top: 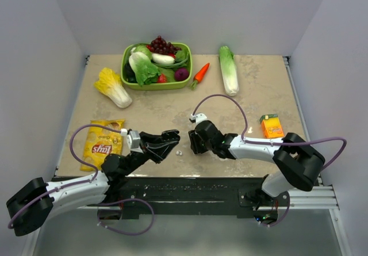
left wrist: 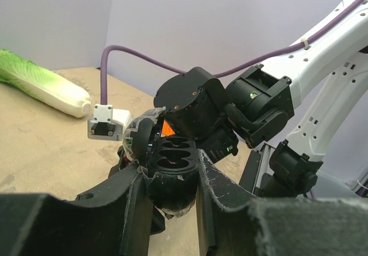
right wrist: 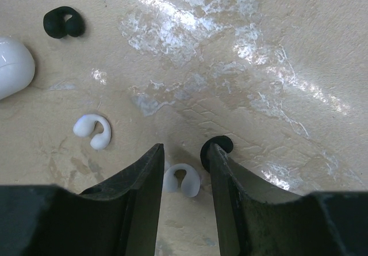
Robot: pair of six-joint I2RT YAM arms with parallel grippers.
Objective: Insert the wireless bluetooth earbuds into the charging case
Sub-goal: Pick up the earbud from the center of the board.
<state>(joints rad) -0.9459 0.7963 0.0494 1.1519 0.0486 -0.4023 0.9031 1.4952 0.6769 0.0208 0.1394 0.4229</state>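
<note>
The left gripper (left wrist: 172, 181) is clamped on an open black case (left wrist: 172, 152), its lid up and its slots showing. The white case (right wrist: 12, 66) lies on the table (right wrist: 259, 66). Well apart from it, the right gripper (right wrist: 183, 152) has its fingers narrowly parted around a white bud (right wrist: 183, 181), with a black bud (right wrist: 217, 145) at one fingertip. A second white bud (right wrist: 92, 132) lies near the white case, and another black bud (right wrist: 63, 23) lies just beside it.

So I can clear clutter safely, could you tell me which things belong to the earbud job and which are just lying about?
Job: open black case in left pincer; white case; white earbuds; black earbuds; right pincer.
Lying about: crisp bag; juice carton; vegetable basket; leafy cabbage; long cabbage; carrot.
</note>
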